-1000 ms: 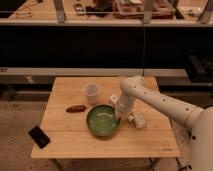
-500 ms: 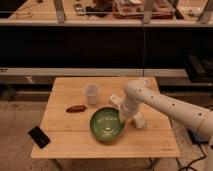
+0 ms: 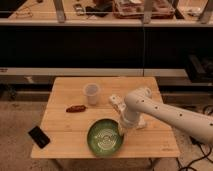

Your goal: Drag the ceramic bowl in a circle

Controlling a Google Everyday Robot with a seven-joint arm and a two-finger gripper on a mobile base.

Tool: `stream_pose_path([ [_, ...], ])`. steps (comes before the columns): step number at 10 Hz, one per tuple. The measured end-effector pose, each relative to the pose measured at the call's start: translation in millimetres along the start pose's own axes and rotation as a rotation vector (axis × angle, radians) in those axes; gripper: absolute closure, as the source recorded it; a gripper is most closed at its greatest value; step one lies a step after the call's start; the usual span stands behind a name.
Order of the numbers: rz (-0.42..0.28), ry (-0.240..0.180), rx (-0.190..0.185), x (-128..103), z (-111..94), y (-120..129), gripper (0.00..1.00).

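The ceramic bowl [image 3: 105,136], wide, shallow and glossy green with pale rings inside, sits near the front edge of the wooden table [image 3: 65,112], a little left of its middle. My white arm reaches in from the right and bends down to the bowl's right rim. The gripper [image 3: 122,129] is at that rim, touching or hooked on it. A small translucent whitish cup [image 3: 91,94] stands upright behind the bowl, apart from it.
A brown oblong item [image 3: 76,108] lies left of the cup. A black phone-like slab [image 3: 39,136] rests at the table's front left corner. A white object [image 3: 116,101] lies behind the arm's wrist. Dark shelving runs behind the table.
The bowl has slid toward the table's front edge together with the gripper at its right rim. The arm has swung forward. Cup, brown item and black slab have stayed put.
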Motion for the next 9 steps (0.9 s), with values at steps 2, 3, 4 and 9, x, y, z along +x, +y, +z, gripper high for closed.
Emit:
stream_pose_path([
  [2, -0.035, -0.002, 0.003, -9, -1, -16, 0.83],
  [3, -0.068, -0.002, 0.007, -12, -3, -30, 0.83],
  [4, -0.097, 0.000, 0.013, -12, -4, -45, 0.83],
  [9, -0.228, 0.051, 0.079, 17, -17, -128, 0.83],
])
